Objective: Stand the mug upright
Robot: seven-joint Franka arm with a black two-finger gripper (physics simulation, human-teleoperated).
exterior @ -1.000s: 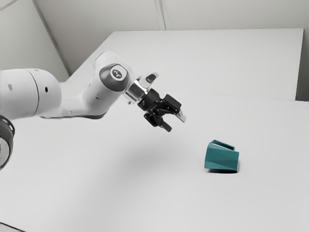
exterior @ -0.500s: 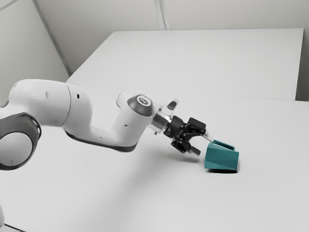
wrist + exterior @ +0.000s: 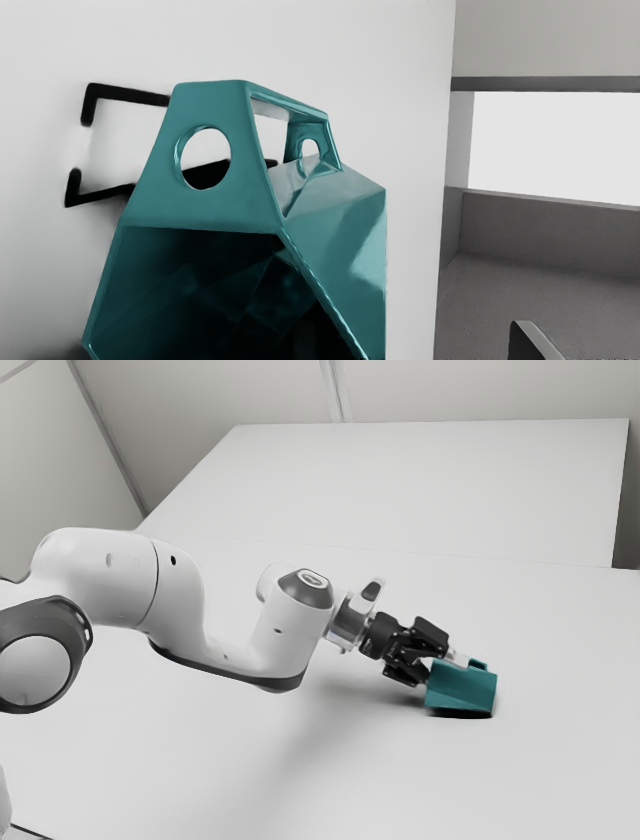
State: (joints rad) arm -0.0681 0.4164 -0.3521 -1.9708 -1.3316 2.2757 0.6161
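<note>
Gripper point(image 3: 447, 670) just closed the distance to the mug point(image 3: 461, 687). Fingers apart, one clear of the wall: open, no grip. Mug's on its side on the table point(image 3: 250, 760), mouth toward me, handle point(image 3: 210, 100) up. Uprighting likely needs a firm hold.

Teal mug point(image 3: 462, 688) (faceted, handled) on side on table point(image 3: 250, 770).

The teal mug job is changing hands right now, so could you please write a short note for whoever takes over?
Gripper: open, at the mug's mouth, one finger seemingly inside.
Mug: on its side on the table, mouth toward the gripper, handle uppermost.
Done: the gripper is at the mug.
Left: grip it, turn it upright, release.
</note>
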